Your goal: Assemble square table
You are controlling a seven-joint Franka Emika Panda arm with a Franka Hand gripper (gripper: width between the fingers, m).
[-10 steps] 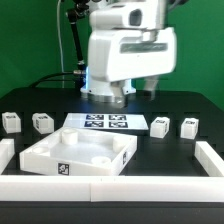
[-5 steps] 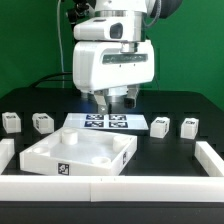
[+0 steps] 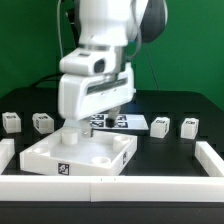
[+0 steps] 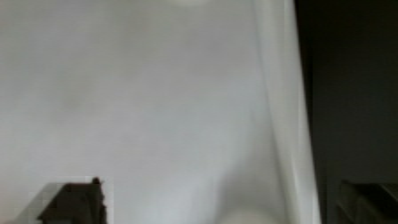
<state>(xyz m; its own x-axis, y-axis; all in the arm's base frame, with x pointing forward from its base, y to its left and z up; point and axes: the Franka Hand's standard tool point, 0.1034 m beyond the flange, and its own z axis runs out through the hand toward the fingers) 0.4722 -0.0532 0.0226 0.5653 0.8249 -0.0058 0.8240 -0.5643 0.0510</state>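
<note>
The square table's white slab (image 3: 85, 158) lies hollow face up at the front of the black worktop. Four small white legs lie behind it: two at the exterior view's left (image 3: 11, 122) (image 3: 42, 122) and two at its right (image 3: 161, 126) (image 3: 188, 125). My gripper (image 3: 72, 130) hangs low over the slab's far left corner. In the wrist view the slab (image 4: 143, 110) fills most of the picture. My gripper (image 4: 222, 205) is open, its dark fingertips (image 4: 71, 203) wide apart on either side of the slab's rim (image 4: 276, 100), with nothing held.
The marker board (image 3: 128, 122) lies flat behind the slab, partly covered by my hand. A low white wall (image 3: 214, 165) edges the worktop at the front and both sides. Dark cables hang behind the arm at the exterior view's left.
My arm has swung from above the marker board toward the exterior view's left and come down, turning, onto the slab's far left corner. The jaws stayed open and no part moved.
</note>
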